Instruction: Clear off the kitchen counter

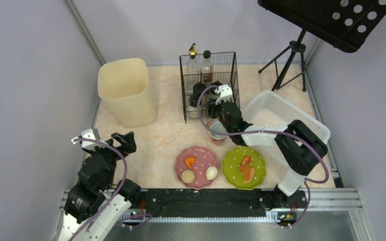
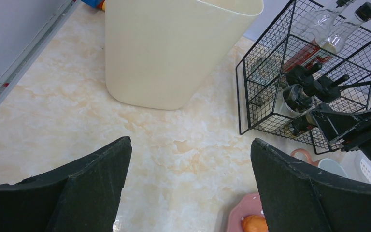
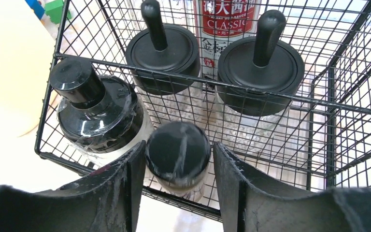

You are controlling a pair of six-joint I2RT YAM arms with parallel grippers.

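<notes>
Item: small black-capped jar (image 3: pixel 178 153), apparently in the front row of the wire rack (image 3: pixel 329 125), which stands toward the back of the kitchen counter (image 1: pixel 161 135). Right gripper (image 3: pixel 178 147): fingers flank the cap closely; pinching or freed, cannot tell. Left gripper (image 2: pixel 191 141): jaws spread wide, empty, over bare counter. Handling: seat the jar upright, clear of neighbouring bottles, then withdraw straight up.
</notes>
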